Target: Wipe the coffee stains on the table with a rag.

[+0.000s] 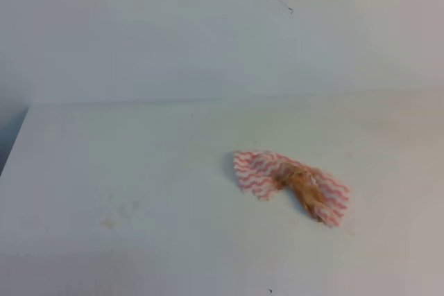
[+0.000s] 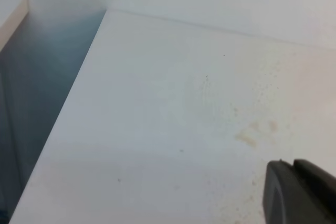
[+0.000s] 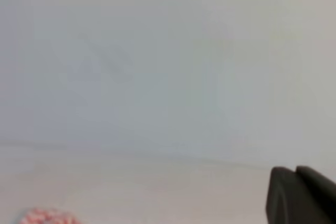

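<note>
The small crumpled zigzag-striped cloth rag (image 1: 290, 185) lies on the large flat white tabletop (image 1: 139, 171), right of centre and about midway between back and front. The white wall (image 1: 173, 32) stands behind the tabletop. Faint smudges (image 1: 119, 214) lie on the tabletop, well left of the rag.
</note>
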`<state>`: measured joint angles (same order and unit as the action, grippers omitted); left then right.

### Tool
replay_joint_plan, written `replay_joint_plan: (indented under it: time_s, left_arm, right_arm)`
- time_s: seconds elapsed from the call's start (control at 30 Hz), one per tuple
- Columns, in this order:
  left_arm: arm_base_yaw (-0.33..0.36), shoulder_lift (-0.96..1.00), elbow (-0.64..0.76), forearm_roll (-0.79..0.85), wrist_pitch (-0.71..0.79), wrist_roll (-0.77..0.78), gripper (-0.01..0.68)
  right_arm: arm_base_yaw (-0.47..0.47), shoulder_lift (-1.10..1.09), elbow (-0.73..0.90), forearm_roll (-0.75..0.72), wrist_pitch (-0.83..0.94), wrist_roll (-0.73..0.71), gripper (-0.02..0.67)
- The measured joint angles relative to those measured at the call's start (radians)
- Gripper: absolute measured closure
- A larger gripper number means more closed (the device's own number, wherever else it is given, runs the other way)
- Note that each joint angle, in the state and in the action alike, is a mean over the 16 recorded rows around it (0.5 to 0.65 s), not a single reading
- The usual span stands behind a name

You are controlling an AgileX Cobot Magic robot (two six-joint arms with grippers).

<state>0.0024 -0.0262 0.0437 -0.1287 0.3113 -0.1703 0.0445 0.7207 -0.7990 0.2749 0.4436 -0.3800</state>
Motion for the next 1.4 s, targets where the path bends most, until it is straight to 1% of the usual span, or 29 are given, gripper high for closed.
replay_joint_plan:
  time_s: [0.17, 0.3, 0.47, 0.63, 0.83, 1.0, 1.27, 1.4]
  left_arm:
    - [0.0, 0.0, 0.0, 0.0, 0.0, 0.0, 0.672]
    - [0.0, 0.0, 0.0, 0.0, 0.0, 0.0, 0.672]
    - [0.0, 0.0, 0.0, 0.0, 0.0, 0.0, 0.672]
    - [0.0, 0.0, 0.0, 0.0, 0.0, 0.0, 0.672]
    - [0.001, 0.0, 0.0, 0.0, 0.0, 0.0, 0.672]
    - [0.001, 0.0, 0.0, 0.0, 0.0, 0.0, 0.672]
    - [0.001, 0.0, 0.0, 0.0, 0.0, 0.0, 0.672]
    - [0.001, 0.0, 0.0, 0.0, 0.0, 0.0, 0.672]
  right_arm:
    - [-0.144, -0.183, 0.21, 0.07, -0.136, -0.005, 0.64]
    - [-0.214, -0.329, 0.395, 0.092, -0.206, -0.001, 0.64]
    - [-0.245, -0.49, 0.596, 0.087, -0.233, 0.018, 0.64]
    - [-0.247, -0.615, 0.728, 0.071, -0.205, 0.04, 0.64]
    - [-0.247, -0.704, 0.799, 0.048, -0.144, 0.063, 0.641]
    - [-0.247, -0.738, 0.803, 0.029, -0.106, 0.065, 0.641]
    - [-0.247, -0.741, 0.803, 0.019, -0.101, 0.07, 0.641]
    - [-0.247, -0.74, 0.803, -0.023, -0.1, 0.119, 0.641]
